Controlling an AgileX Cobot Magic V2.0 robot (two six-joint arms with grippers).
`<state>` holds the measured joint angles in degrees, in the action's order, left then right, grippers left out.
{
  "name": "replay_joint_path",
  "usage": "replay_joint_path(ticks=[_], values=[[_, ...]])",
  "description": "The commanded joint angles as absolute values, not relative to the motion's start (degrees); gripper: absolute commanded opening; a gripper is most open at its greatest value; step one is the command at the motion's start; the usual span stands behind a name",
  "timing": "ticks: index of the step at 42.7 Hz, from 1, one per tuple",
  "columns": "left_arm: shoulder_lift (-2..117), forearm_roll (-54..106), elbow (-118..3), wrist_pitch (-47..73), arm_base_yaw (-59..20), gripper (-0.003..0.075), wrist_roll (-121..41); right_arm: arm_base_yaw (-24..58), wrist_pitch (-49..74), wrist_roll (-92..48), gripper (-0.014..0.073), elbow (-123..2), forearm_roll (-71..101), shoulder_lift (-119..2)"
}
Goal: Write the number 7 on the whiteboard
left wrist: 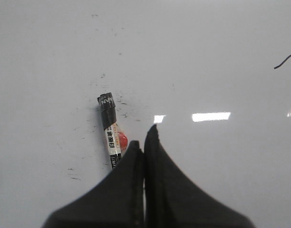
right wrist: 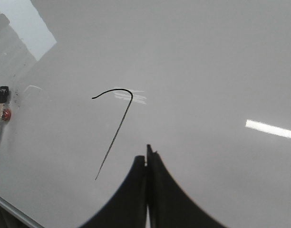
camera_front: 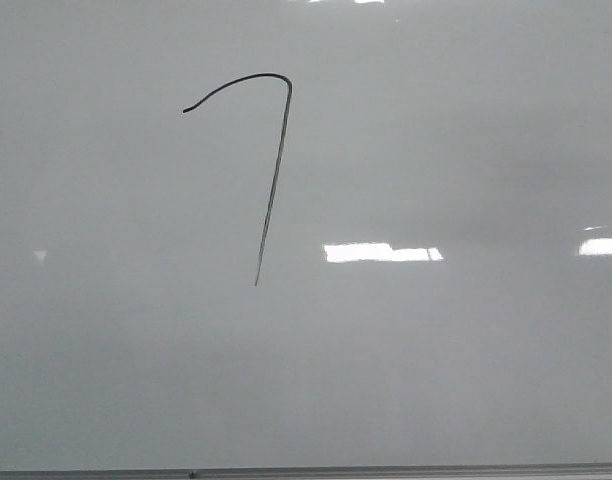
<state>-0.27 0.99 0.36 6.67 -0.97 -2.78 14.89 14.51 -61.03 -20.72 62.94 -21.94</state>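
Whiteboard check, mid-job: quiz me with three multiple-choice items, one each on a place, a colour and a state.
1. The marker pen lies
A. flat on the glossy pale whiteboard
B. in the left gripper
C. in the right gripper

2. The thin drawn number 7 is
A. red
B. black
C. blue

3. Both grippers are
A. wide open
B. shut, holding nothing
C. shut on pens

Answers: 1 A, it rests on the board beside the fingers. 2 B, its line is dark black. 3 B, their fingers meet with nothing between.

black number 7 point(camera_front: 271, 170) on pale grey whiteboard point(camera_front: 466, 360).
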Motion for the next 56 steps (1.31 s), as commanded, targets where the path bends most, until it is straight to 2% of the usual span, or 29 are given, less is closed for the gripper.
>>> replay_joint_path(ticks=[1, 16, 22, 26, 33, 40, 43, 56], values=[[-1.20, 0.97, 0.55, 1.51, -1.05, -0.0020, -2.21, 14.70, 12.88, -61.07, -0.0069, -22.13, 64.20, -22.15], [-1.20, 0.97, 0.55, 1.51, -1.05, -0.0020, -2.21, 14.70, 11.65, -61.23, -0.0069, -21.55, 63.89, -22.07], [-1.20, 0.97, 0.55, 1.51, -1.05, -0.0020, -2.21, 14.62, 10.02, -59.98, -0.0069, -19.42, 53.59, -21.20], [-1.20, 0.97, 0.55, 1.51, -1.05, -0.0020, -2.21, 13.30, 9.52, -50.78, -0.0069, -17.13, 44.97, -18.52], [-1.20, 0.97, 0.55, 1.51, -1.05, -0.0020, -2.21, 6.76, 7.81, -21.99, -0.0069, -10.98, 29.08, -10.93], [-1.20, 0.97, 0.55, 1.51, -1.05, -0.0020, -2.21, 0.52, 7.12, -2.94, -0.0069, -4.96, 15.87, -4.16], [-1.20, 0.97, 0.55, 1.51, -1.05, -0.0020, -2.21, -0.23, 6.85, 0.77, -0.0069, -3.21, 11.84, -2.18], [-1.20, 0.97, 0.55, 1.51, -1.05, -0.0020, -2.21, -0.27, 4.88, 0.43, -0.0069, 1.31, 8.26, 1.74]])
